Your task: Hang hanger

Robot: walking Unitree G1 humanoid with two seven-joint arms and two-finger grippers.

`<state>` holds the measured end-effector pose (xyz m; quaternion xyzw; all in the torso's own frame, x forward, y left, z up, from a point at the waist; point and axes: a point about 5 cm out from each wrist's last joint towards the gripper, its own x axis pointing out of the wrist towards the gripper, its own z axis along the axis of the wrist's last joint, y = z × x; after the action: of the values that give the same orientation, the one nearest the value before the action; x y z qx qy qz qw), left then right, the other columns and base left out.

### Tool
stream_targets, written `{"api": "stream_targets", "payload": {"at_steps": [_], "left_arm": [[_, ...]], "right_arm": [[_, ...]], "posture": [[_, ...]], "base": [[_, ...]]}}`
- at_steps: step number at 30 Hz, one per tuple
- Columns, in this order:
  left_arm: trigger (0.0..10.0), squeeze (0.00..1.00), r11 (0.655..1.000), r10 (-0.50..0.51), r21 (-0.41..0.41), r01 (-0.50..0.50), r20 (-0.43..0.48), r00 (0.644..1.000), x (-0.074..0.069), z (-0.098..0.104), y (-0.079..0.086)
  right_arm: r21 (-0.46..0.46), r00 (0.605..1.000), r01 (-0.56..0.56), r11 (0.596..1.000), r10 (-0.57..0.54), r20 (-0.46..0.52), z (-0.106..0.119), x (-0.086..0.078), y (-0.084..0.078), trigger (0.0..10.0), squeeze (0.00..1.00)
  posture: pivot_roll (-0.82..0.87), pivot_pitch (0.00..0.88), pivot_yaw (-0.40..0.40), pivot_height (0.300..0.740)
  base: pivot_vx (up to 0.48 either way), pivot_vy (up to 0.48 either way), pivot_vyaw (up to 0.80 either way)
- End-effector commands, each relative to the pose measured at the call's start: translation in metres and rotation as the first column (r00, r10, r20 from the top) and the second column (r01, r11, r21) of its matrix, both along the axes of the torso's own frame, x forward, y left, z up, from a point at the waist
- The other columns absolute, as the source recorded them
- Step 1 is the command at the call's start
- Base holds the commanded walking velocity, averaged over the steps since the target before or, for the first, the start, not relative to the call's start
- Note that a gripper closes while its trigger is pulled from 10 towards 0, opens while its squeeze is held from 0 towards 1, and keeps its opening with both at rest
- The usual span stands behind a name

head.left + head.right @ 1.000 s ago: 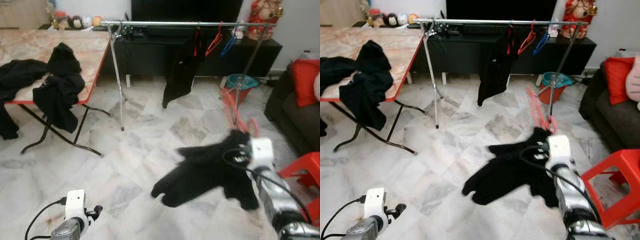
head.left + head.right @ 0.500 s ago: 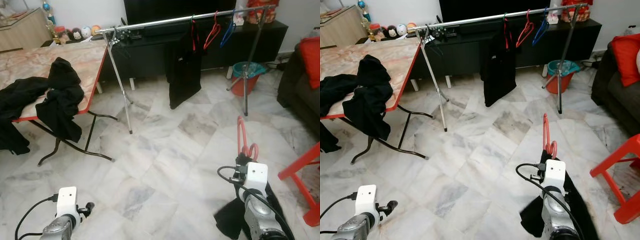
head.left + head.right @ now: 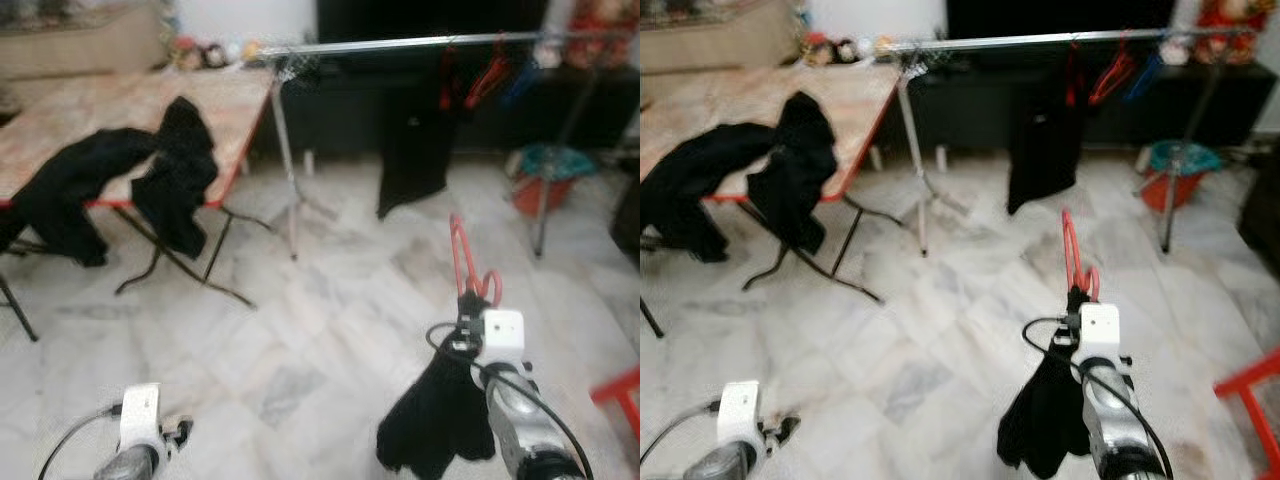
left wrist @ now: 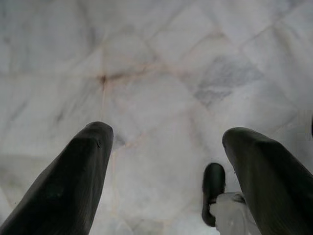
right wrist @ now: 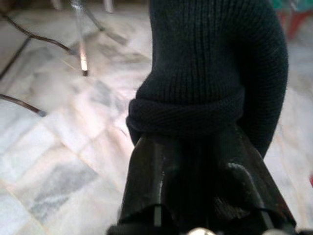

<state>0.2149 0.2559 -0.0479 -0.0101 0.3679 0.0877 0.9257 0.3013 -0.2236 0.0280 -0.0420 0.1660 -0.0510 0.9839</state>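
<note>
The right gripper [image 5: 205,147] is raised in front of the robot, low and to its right. Its fingers [image 5: 151,176] are closed together on a red hanger [image 3: 463,258] that carries a black knitted garment [image 3: 435,415]. The hanger hook points upward above the wrist; the garment hangs below and beside the arm, clear of the marble floor [image 3: 330,330].

The left gripper [image 4: 166,161] hangs low on the robot's left. Its fingers [image 4: 73,181] are spread wide apart and hold nothing; the floor shows between them.

A metal clothes rail [image 3: 400,45] stands well ahead across the room. A black garment on the rail [image 3: 412,160] hangs there, with a red rail hanger [image 3: 485,78] beside it.

At the left, a red-edged desk [image 3: 120,110] carries a pile of black clothes [image 3: 120,190] draped over its edge.
</note>
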Motion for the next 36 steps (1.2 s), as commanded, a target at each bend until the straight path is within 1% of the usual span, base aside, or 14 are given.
{"api": "stream_targets", "payload": {"at_steps": [1, 2, 8, 11, 16, 20, 25, 30, 36], "left_arm": [[10.0, 0.0, 1.0, -0.009, 0.013, 0.009, -0.018, 1.0, -0.004, -0.003, 0.001], [10.0, 0.0, 1.0, -0.023, 0.018, 0.024, -0.025, 0.999, -0.005, -0.003, 0.0], [10.0, 0.0, 1.0, -0.024, 0.018, 0.024, -0.026, 0.999, -0.006, -0.004, 0.0], [10.0, 0.0, 0.999, -0.028, 0.022, 0.028, -0.027, 0.999, -0.006, -0.004, -0.001], [10.0, 0.0, 0.999, -0.031, 0.025, 0.031, -0.029, 0.999, -0.007, -0.005, -0.002], [10.0, 0.0, 0.999, -0.029, 0.025, 0.03, -0.032, 0.999, -0.008, -0.006, -0.002], [10.0, 0.0, 0.999, -0.028, 0.02, 0.029, -0.041, 0.999, -0.012, -0.009, -0.005], [10.0, 0.0, 0.999, -0.028, 0.015, 0.029, -0.047, 0.999, -0.015, -0.011, -0.007], [10.0, 0.0, 1.0, -0.018, 0.014, 0.019, -0.039, 0.999, -0.014, -0.011, -0.008]], "right_arm": [[-0.008, 0.998, -0.028, 1.0, 0.029, 0.05, 0.013, 0.01, 0.005, 10.0, 0.0], [-0.008, 0.998, -0.033, 0.999, 0.033, 0.052, 0.015, 0.012, 0.006, 10.0, 0.0], [-0.01, 0.998, -0.045, 0.999, 0.045, 0.044, 0.015, 0.012, 0.006, 10.0, 0.0], [-0.016, 0.997, -0.065, 0.998, 0.066, 0.028, 0.016, 0.013, 0.006, 10.0, 0.0], [-0.034, 0.998, -0.066, 0.997, 0.065, -0.015, 0.014, 0.013, 0.003, 10.0, 0.0], [-0.038, 0.997, -0.069, 0.997, 0.068, -0.025, 0.014, 0.012, 0.002, 10.0, 0.0], [-0.051, 0.995, -0.084, 0.995, 0.081, -0.055, 0.016, 0.014, 0.0, 10.0, 0.0], [-0.045, 0.993, -0.105, 0.993, 0.103, -0.052, 0.019, 0.016, 0.002, 10.0, 0.0], [-0.044, 0.991, -0.126, 0.991, 0.123, -0.059, 0.021, 0.019, 0.003, 10.0, 0.0]], "posture": [[0.11, 0.0, 0.043, 0.732], [0.11, 0.0, 0.043, 0.732], [0.11, 0.0, 0.043, 0.732], [0.1, 0.0, 0.043, 0.732], [0.1, 0.0, 0.032, 0.732], [0.1, 0.0, 0.029, 0.732], [0.11, 0.0, 0.012, 0.732], [0.11, 0.0, 0.002, 0.732], [0.14, 0.0, -0.017, 0.732]], "base": [[0.0, 0.0, 0.8], [0.0, 0.0, 0.8], [0.0, 0.0, 0.8], [0.0, 0.0, 0.8], [0.0, 0.0, 0.8], [0.0, 0.0, 0.66], [0.0, 0.0, 0.62], [0.0, 0.0, 0.66], [0.0, 0.0, 0.79]]}}
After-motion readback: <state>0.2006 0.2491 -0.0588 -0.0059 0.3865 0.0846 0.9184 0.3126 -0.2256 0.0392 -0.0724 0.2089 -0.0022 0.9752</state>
